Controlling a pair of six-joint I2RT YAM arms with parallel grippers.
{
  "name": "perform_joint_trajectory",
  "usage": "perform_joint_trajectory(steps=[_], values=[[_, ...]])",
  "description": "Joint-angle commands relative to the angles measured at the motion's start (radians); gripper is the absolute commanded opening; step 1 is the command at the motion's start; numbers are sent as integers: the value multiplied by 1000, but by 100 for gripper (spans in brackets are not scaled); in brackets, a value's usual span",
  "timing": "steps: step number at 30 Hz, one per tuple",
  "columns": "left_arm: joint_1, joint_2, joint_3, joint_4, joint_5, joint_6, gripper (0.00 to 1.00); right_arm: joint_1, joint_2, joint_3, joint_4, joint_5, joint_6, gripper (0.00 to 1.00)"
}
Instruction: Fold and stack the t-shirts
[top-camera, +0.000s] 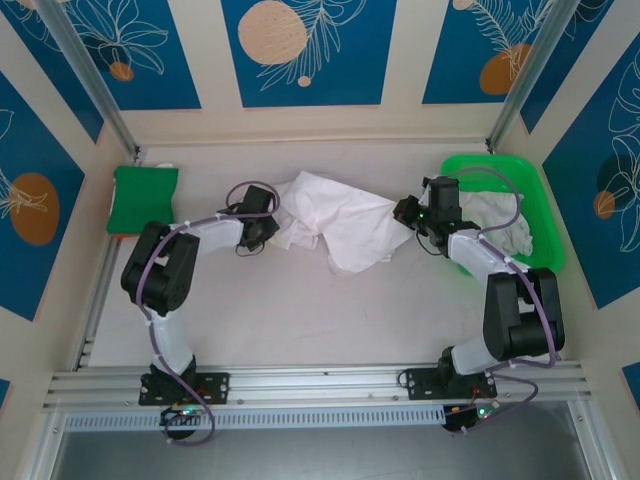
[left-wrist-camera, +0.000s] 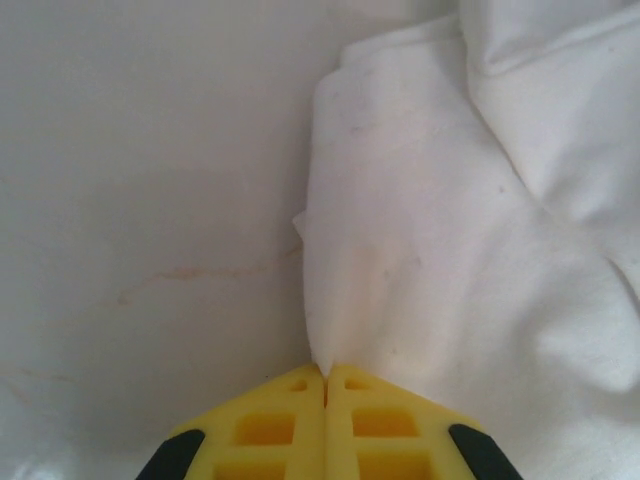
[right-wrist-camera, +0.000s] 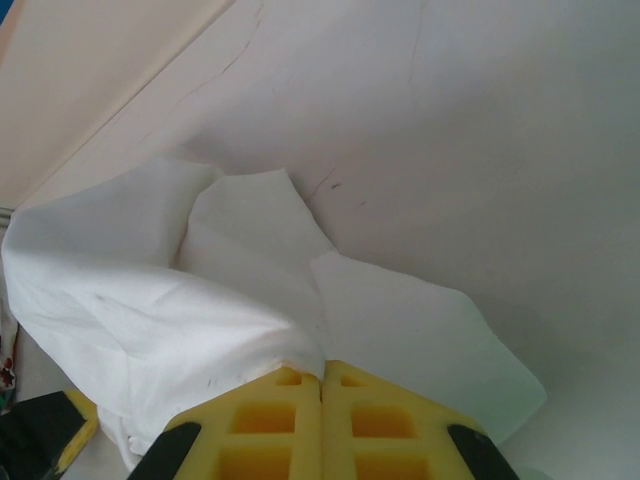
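Both claws are clenched on the crumpled t-shirt (top-camera: 335, 225), just left of the green tray (top-camera: 548, 232). The left gripper (left-wrist-camera: 326, 372) pinches 1 edge, the right gripper (right-wrist-camera: 321, 372) another. Best bet: draw apart evenly with gentle tension, so the cloth spreads flat.

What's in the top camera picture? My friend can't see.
A crumpled white cotton t-shirt is pinched at opposite edges by the robot's left end effector and right end effector. A bright green plastic tray sits at right.
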Motion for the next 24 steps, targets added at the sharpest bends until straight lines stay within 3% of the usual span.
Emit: perform_joint_trajectory(steps=[1, 8, 16, 24], values=[[15, -134, -42, 12, -139, 68, 0, -25, -58, 49, -29, -3, -28, 0], [22, -405, -126, -73, -327, 169, 0, -53, -161, 95, -64, 6, -67, 0], [79, -631, -181, -141, -401, 223, 0, -86, -267, 155, -93, -19, -90, 0], [173, -753, -172, -153, -404, 284, 0, -122, -312, 219, -78, -75, -96, 0]])
